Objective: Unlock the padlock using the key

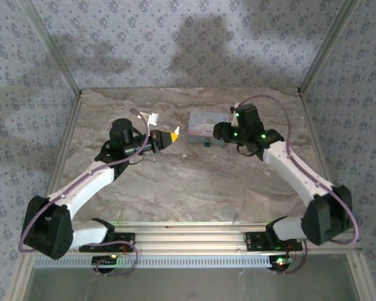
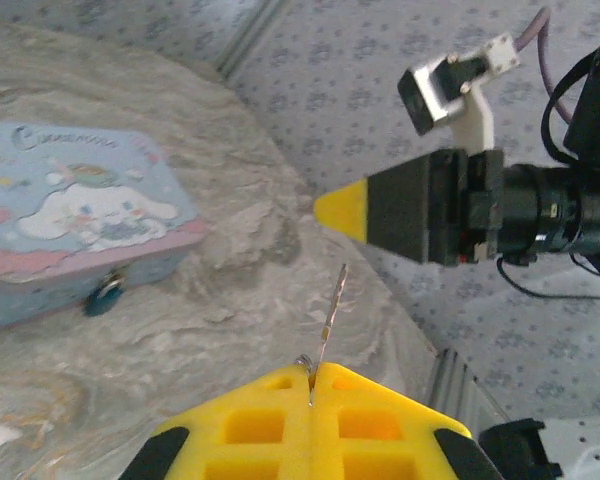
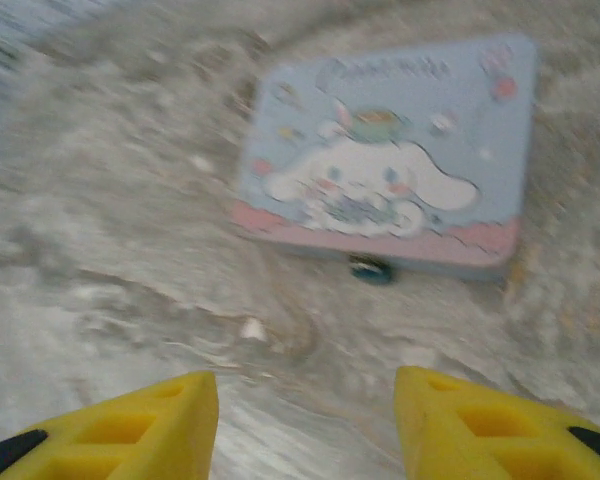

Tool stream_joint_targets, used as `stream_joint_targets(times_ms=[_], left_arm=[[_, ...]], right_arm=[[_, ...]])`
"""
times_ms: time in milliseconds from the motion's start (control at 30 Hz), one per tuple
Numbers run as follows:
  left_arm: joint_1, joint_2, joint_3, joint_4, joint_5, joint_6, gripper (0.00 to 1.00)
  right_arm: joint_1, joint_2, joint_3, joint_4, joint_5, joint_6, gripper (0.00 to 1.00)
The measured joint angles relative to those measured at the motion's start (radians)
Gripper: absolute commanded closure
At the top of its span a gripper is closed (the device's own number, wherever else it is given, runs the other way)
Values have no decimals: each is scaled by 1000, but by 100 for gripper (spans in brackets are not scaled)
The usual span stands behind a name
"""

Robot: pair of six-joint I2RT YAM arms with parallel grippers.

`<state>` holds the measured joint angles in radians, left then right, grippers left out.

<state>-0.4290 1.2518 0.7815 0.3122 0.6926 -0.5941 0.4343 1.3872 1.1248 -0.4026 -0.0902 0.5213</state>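
The tin [image 3: 380, 180] is pale blue and rectangular, with a cartoon dog printed on its lid. It lies flat on the marbled table [image 1: 194, 182], toward the far side. The padlock [image 2: 105, 295], small and dark, sits at the middle of the tin's near long wall, just under the pink band along the lid's edge. Its lower end meets the table there. It is too small and too blurred to tell whether its shackle is closed.

The left gripper [image 2: 310, 378] is off to the left of the tin, well apart from it, with its yellow fingers pressed together on the key [image 2: 330, 305]. The key is a thin metal blade rising out of the seam between the two fingertips and leaning slightly. Its free end is in the air, touching neither the tin nor the padlock.

The right gripper [image 3: 302, 388] hangs by the tin's right end, raised above the table. Its wrist camera looks down on the lid and the padlock wall, though that picture is blurred. Its yellow fingers stand spread apart with bare table showing between them — nothing is pinched. Seen side-on from the left wrist, its yellow tip points toward the tin and is clear of the key.
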Motion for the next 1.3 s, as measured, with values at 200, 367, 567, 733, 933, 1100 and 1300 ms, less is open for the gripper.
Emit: stream_joint_targets(times_ms=[200,367,567,733,933,1100,1300], left_arm=[[45,132,6,-11,-81,-5,100],[58,317,95,-23,-140,-14,100],[58,514,262,-24,-164,-23,100],[58,661,385,-20,-163,-24,100],[58,797,494,-20,-151,-24,100],[53,842,521,-17,-131,-24,100],[43,837,472,40,-125,-25,100]], right_arm=[[-50,154,78,-77,63,35,38],[-127,274,206,-99,77,36,34],[-178,431,302,-104,67,15,31],[-183,584,410,-114,28,-29,34],[-179,658,496,-120,-31,-77,40],[-177,669,494,-105,-77,-120,43],[-169,642,425,-31,-111,-145,44]])
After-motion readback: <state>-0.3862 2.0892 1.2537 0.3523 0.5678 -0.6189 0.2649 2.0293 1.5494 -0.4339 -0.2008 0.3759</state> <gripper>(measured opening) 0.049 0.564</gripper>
